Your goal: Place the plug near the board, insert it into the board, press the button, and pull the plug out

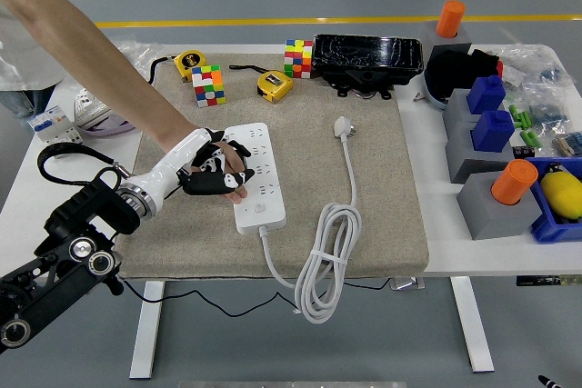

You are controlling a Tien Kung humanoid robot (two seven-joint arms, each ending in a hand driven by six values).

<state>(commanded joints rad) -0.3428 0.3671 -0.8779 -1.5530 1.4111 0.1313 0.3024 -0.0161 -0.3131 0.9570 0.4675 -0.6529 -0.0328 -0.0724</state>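
A white power strip (259, 179) lies lengthwise on the beige mat (382, 215). Its white plug (343, 126) lies loose on the mat to the right of the strip. The plug's cable runs down to a tied coil (323, 261) at the mat's front edge. My left hand (216, 173), white and black, rests against the strip's left edge at mid-length. A person's arm (100, 70) reaches in from the top left. The person's hand (235, 184) lies under my hand at the same spot, so the two overlap. My right arm is out of view.
Two colour cubes (207, 85) (297, 58), two yellow tape measures (274, 84) and a black case (368, 61) line the mat's far edge. Grey and blue blocks with orange cylinders (514, 181) stand at the right, beside a blue bin (544, 224).
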